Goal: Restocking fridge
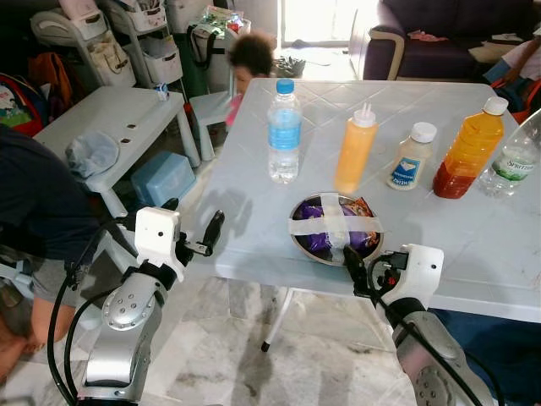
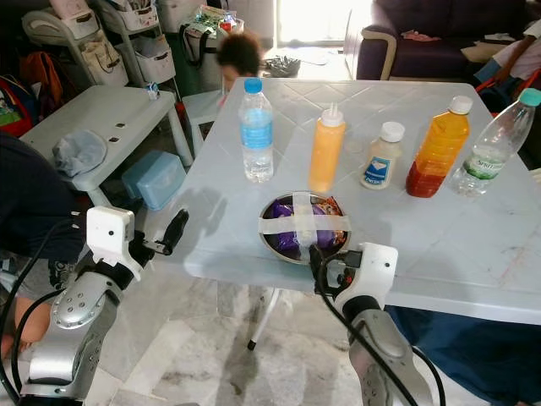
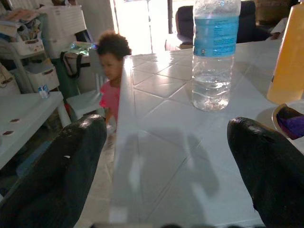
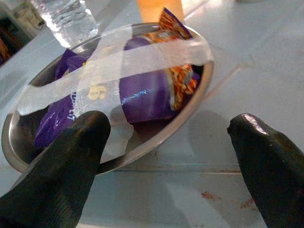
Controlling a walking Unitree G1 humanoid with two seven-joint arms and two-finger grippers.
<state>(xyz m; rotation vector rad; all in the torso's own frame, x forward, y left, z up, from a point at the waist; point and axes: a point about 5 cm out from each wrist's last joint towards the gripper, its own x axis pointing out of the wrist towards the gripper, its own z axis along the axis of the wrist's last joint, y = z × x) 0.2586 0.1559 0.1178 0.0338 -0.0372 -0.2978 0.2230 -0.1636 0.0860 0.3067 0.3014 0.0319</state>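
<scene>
Your right pincer (image 1: 355,269) was spread wide and empty, just at the near rim of the round steel bowl (image 1: 297,241) that held purple snack bags under 2 crossed strips of white tape. The bowl sat on the pale tiled worktop (image 1: 279,228), close to its front edge. I judged that taking this bowl was the step in hand. To do it well, you needed 1 finger over the rim and 1 under it, because the wall was thin and shallow; a pinch on the tape alone would probably tear it. You also had to lift level, as the bags could slide.

Your left pincer (image 1: 207,239) was also spread and empty, and it hung beside the left edge of the worktop, touching nothing.

I counted 5 containers standing behind the bowl: 2 clear water bottles, the blue-labelled one (image 1: 284,131) and the green-labelled one (image 1: 512,161); 1 yellow squeeze bottle (image 1: 355,150); 1 small white dressing bottle (image 1: 411,157); 1 orange juice bottle (image 1: 469,149). A small child (image 1: 248,63) stood beyond the worktop.
</scene>
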